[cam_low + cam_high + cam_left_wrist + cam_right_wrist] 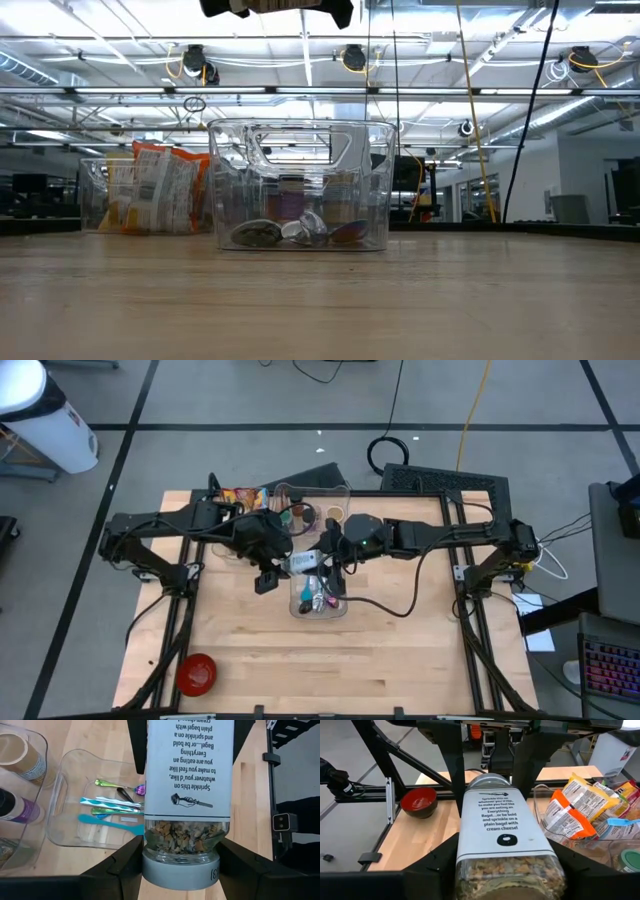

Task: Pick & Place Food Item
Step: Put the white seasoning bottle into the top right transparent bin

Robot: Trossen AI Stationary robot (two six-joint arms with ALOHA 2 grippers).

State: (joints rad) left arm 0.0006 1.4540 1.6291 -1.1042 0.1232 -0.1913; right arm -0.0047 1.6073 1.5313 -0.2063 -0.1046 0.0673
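Observation:
A seasoning jar [304, 563] with a white label, a grey lid and a clear glass body lies level in the air between my two grippers, above a clear bin of utensils [320, 603]. My left gripper [287, 566] is shut on its lid end. My right gripper [326, 558] is shut on its glass end. The left wrist view shows the lid [180, 870] nearest the camera. The right wrist view shows the seasoning-filled glass end [510, 870] nearest the camera. My left gripper pinches the jar between its two fingers [117, 867] at the lid end [150, 862], coming steeply down from the table's left side. The jar is lifted clear. My right gripper pinches the jar's glass end [465, 865] between its two fingers [432, 867], coming level from the table's right side, along the jar. The jar stays level above the bin.
A second clear bin [312, 510] with jars stands at the far side, with snack bags [240, 497] to its left. A red bowl [196, 673] sits near the front left corner. The bare wooden table [400, 650] stretches toward the near edge.

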